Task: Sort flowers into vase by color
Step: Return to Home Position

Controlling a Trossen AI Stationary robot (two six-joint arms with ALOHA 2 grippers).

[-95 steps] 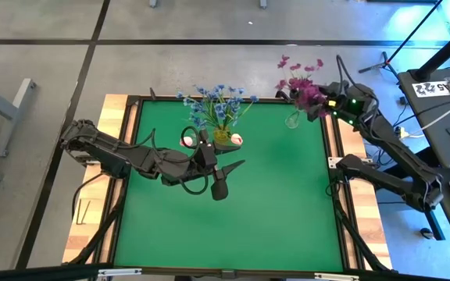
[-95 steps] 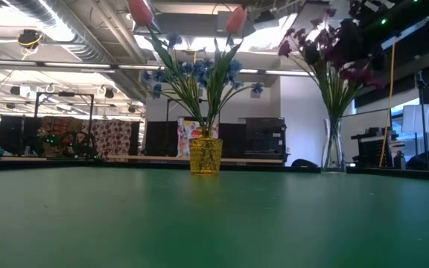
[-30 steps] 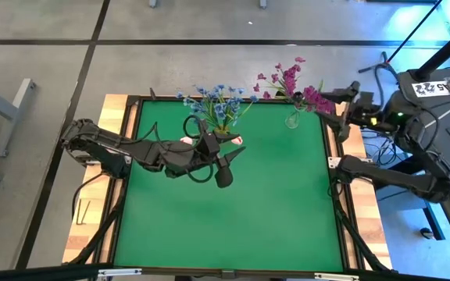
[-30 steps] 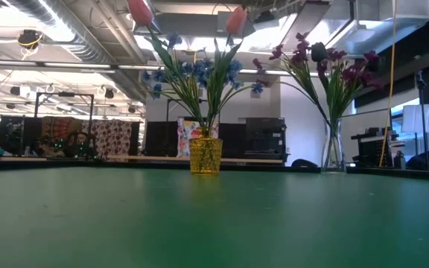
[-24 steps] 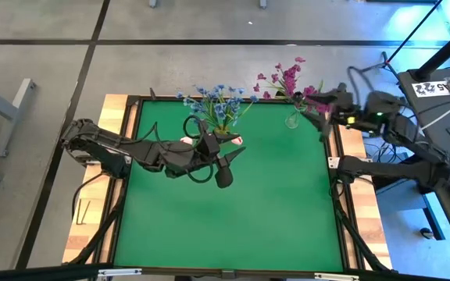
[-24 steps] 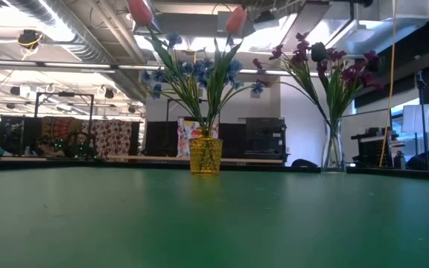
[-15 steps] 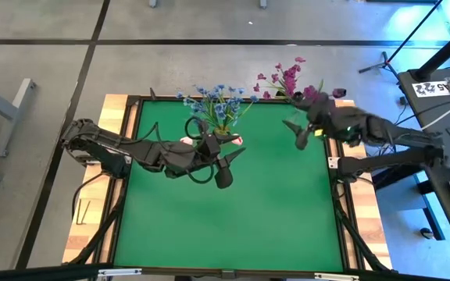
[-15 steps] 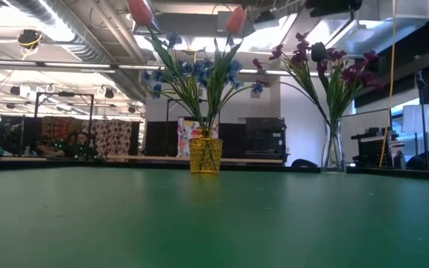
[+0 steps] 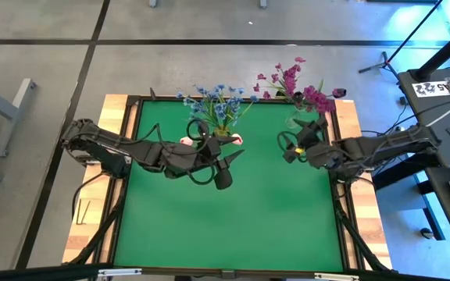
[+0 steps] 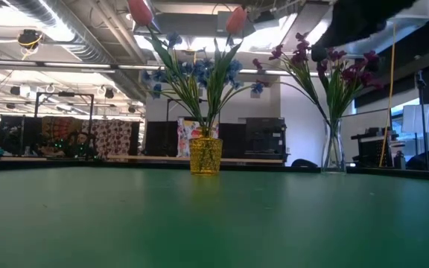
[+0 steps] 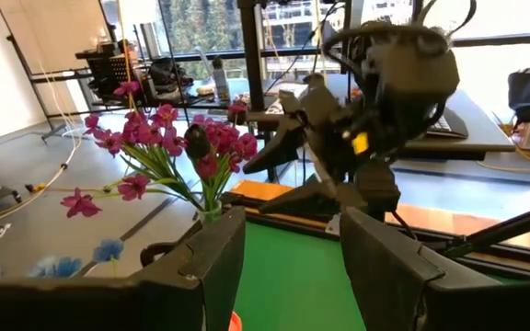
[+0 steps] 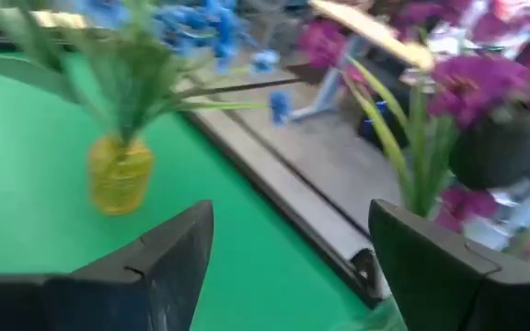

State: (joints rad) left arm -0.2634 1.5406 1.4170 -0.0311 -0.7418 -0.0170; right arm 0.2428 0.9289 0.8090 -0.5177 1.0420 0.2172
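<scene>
yellow vase (image 10: 205,155) at upper centre of high view, holding blue flowers (image 9: 219,103) and pink tulip buds (image 10: 140,11); transparent vase (image 10: 333,145) at upper right edge of green table (image 9: 233,226), holding magenta flowers (image 9: 291,78)

left gripper (image 9: 231,165) over table centre, just below yellow vase, fingers spread, empty

right gripper (image 9: 291,147) right of centre, just below transparent vase, fingers spread, empty

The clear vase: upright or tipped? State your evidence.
Upright. In the low view the clear vase stands on its base, magenta flowers fanning upward from it.
</scene>
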